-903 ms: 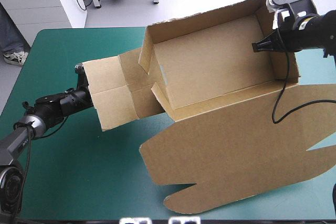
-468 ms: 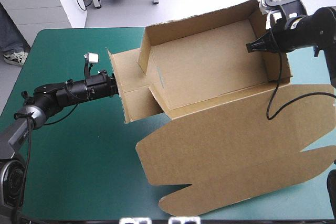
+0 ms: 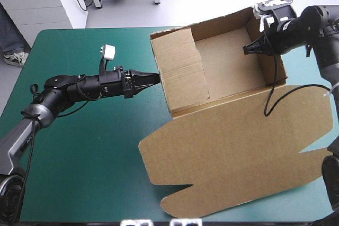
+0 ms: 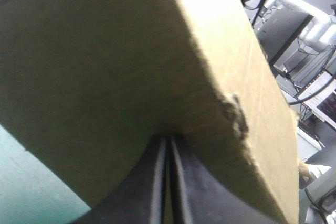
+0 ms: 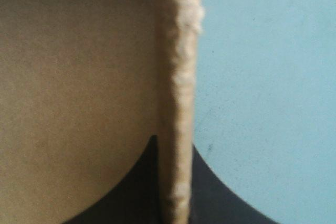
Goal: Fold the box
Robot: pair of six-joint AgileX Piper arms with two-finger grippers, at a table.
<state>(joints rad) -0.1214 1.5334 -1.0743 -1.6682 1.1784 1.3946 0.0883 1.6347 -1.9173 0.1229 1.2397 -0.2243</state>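
Presses closed, empty left gripper (image 3: 157,77) against the box's (image 3: 233,146) left end wall; clamps right gripper (image 3: 247,50) onto its right wall.

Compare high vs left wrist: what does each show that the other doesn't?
Only high: the whole box standing as an open tray, its lid flat toward the table's near edge, and the right gripper at the right wall.
Only left wrist: the left gripper shut, its tip against the board, and a frayed nick near the wall's edge.
Both: the left gripper at the box's left wall, with the teal-green cover beneath.
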